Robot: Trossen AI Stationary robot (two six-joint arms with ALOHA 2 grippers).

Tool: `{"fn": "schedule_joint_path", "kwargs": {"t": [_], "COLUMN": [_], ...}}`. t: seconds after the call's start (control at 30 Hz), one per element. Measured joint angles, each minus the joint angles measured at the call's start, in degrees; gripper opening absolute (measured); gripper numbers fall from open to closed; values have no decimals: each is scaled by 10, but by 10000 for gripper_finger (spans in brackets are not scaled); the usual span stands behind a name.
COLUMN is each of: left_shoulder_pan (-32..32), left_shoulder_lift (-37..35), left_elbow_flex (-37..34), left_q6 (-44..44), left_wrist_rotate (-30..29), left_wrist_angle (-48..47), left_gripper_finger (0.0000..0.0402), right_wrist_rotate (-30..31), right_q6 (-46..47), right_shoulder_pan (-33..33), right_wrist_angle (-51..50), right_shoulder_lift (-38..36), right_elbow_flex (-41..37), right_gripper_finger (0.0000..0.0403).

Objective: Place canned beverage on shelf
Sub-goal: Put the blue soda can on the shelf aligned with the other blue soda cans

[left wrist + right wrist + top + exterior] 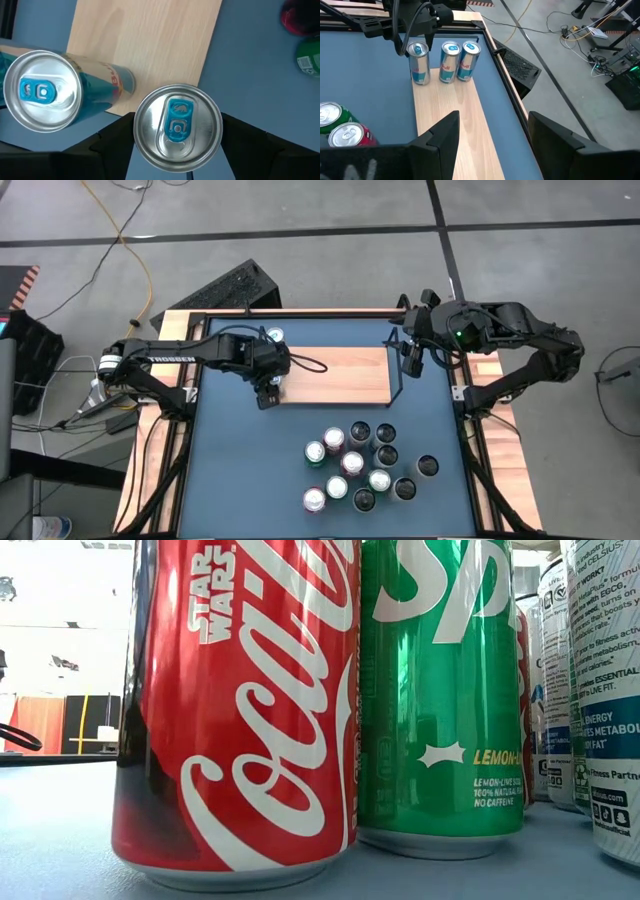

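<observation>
Can [177, 127] stands at shelf [150, 45] edge between parted left jaws; right jaws open.

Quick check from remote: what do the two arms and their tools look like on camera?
Both arms are dark, jointed and glossy. The left arm carries white TROSSEN lettering and a black cable looping by its tool. The right arm shows a green light; its tool has two flat black fingers.

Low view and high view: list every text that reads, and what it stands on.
"STAR WARS" and the Coca-Cola script: red can.
"LEMON-" and "NO CAFFEINE": green can.
"ENERGY" and "FAT": white can; its other print reads in part, such as "CELSIUS" and "ESSENTIAL".
"TROSSEN": left arm.
Labels on the blue cans: blurred.
</observation>
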Motion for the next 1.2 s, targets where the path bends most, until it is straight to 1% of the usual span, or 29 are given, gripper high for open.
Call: {"fn": "schedule_joint_path", "kwargs": {"t": [0.33,0.6,0.77,0.9,1.0,1.07,1.13,1.2], "left_shoulder_pan": [1,1,1,1,1,1,-2,-13], "left_shoulder_lift": [0,-10,-27,-40,-43,-45,-45,-45], "left_elbow_flex": [0,1,6,23,42,59,74,82], "left_q6": [12,8,3,1,0,-5,-18,-32], "left_wrist_rotate": [0,0,-23,-43,-47,-46,-39,-31], "left_wrist_angle": [2,-8,-12,-12,-16,-35,-60,-65], "left_gripper_finger": [270,273,273,273,273,272,266,250], "right_wrist_rotate": [-3,-3,-3,-3,-3,-3,-3,-3], "right_q6": [0,-1,-2,-7,-9,-9,-10,-10], "right_shoulder_pan": [0,0,0,0,0,0,0,0], "right_wrist_angle": [-1,-2,-5,-4,-4,-4,-4,-4], "right_shoulder_lift": [0,0,0,0,0,0,0,0], "right_elbow_flex": [0,0,0,0,0,0,0,0], "right_gripper_finger": [227,227,227,227,227,227,227,227]}}
